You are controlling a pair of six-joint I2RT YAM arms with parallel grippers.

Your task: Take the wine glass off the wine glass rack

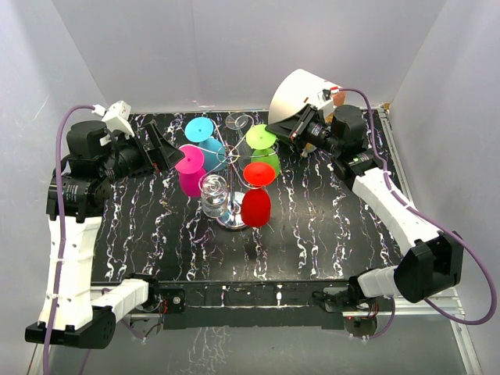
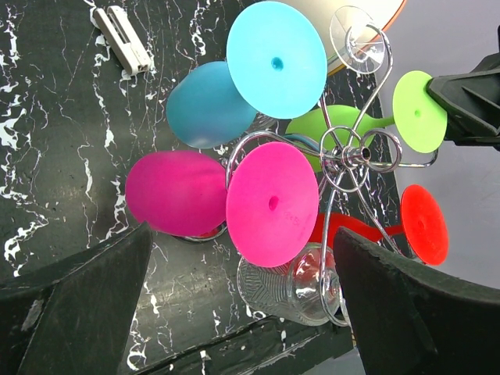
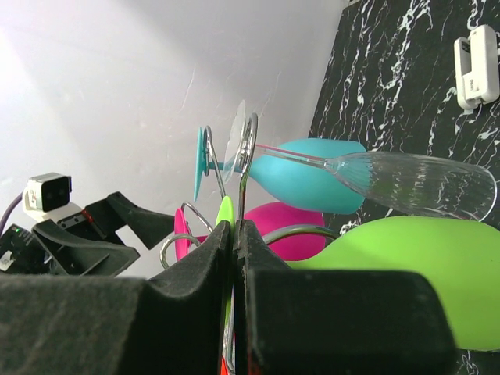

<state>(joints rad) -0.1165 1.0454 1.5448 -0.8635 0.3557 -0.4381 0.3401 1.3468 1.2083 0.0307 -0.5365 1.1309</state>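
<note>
The silver wire wine glass rack (image 1: 233,153) stands mid-table on its shiny round base, with several wine glasses hanging bowl-down from it. My right gripper (image 1: 275,130) is at the rack's far right and is shut on the edge of the green wine glass's round foot (image 3: 226,212); its green bowl (image 3: 414,266) hangs just beyond. From the left wrist view that foot (image 2: 419,111) shows against the right gripper's fingers (image 2: 469,98). My left gripper (image 2: 242,305) is open beside the magenta glass (image 2: 272,203), touching nothing.
Cyan (image 1: 205,137), red (image 1: 256,197) and clear (image 1: 213,195) glasses also hang on the rack. A white drum with an orange face (image 1: 301,94) sits at the back right, behind my right gripper. A small white device (image 2: 123,37) lies on the black marbled table.
</note>
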